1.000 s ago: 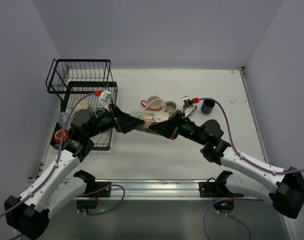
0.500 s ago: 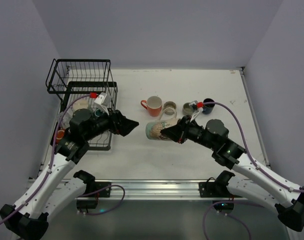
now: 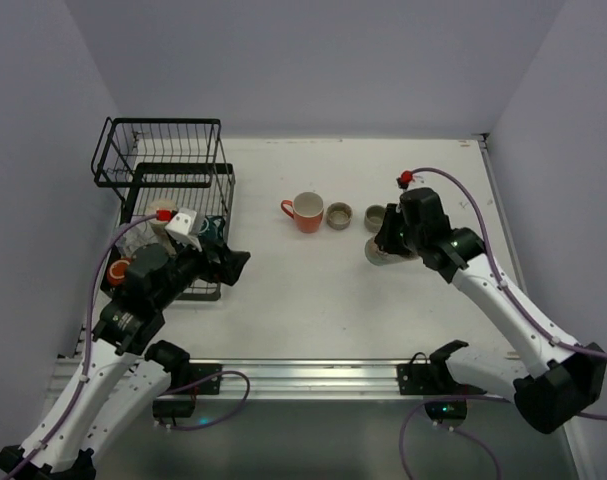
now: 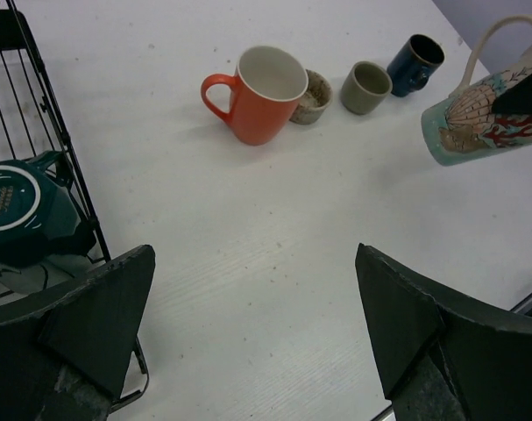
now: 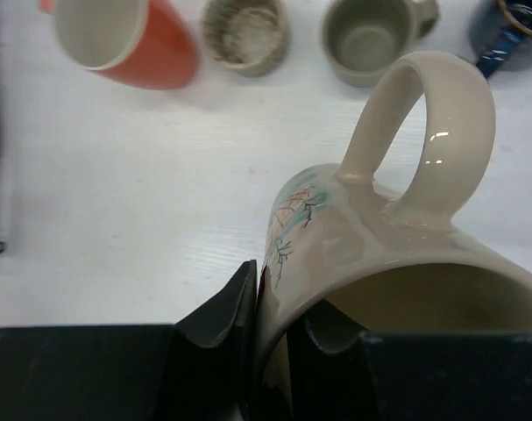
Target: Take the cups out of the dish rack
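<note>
**Right gripper [image 5: 279, 320] pinching the painted mug's rim**

My fingers hold the shell-painted mug [image 5: 336, 237] tilted, handle up, its base pointing ahead at bare table just short of the grey-olive cup [image 5: 371, 35]. My left gripper [image 4: 253, 254], spread wide, sits nearer the dish rack [image 3: 173, 165].

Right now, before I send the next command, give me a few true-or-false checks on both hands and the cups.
The right hand grips the cream seashell-patterned mug by its rim. True.
The left hand is shut on a cup. False: it is open and empty.
The orange-red ceramic mug lies on its side. False: it stands upright on the white table.
A dark teal cup sits in the black wire dish rack. True.
The dark blue cup is in the rack. False: it stands on the table beside the grey-olive cup.
</note>
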Available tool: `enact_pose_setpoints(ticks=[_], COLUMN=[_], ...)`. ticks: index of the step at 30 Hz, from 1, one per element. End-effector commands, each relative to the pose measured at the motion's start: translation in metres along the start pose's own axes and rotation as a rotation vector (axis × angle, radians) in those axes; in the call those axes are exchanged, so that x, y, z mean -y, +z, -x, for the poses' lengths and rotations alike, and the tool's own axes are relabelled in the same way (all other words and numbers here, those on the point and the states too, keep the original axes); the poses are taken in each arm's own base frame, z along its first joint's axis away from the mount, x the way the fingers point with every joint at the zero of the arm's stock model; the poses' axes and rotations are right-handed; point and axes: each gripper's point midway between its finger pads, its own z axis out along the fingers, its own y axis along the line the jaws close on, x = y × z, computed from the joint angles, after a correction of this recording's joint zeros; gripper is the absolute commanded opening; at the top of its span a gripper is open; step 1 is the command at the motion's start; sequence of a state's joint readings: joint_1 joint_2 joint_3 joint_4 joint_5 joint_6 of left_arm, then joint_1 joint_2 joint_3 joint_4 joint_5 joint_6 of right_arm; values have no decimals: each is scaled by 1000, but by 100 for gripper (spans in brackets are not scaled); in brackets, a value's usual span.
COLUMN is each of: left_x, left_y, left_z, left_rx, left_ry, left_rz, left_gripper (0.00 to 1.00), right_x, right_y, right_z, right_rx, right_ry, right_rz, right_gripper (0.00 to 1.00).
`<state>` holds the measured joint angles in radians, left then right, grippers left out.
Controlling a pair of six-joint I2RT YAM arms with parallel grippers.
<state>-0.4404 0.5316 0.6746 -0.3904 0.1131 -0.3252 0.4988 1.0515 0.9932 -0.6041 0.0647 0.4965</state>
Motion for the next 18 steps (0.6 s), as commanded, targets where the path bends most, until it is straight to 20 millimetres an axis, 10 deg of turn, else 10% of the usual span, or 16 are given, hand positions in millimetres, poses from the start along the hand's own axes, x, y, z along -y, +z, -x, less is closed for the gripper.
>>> enact_pose_setpoints(ticks=[1,18], left_x=[-7,-6], left_y=[0,-7], left_z=[2,5], left_rx=[19,57], left_ry=[36,25], left_rz=[28,27], left_gripper=[100,100], right_x=[42,162], right_y=[2,59], right_z=[25,61], right_rx=[16,-94], right_ry=[-75,67], right_rz=[-220,-520], right_gripper=[0,0])
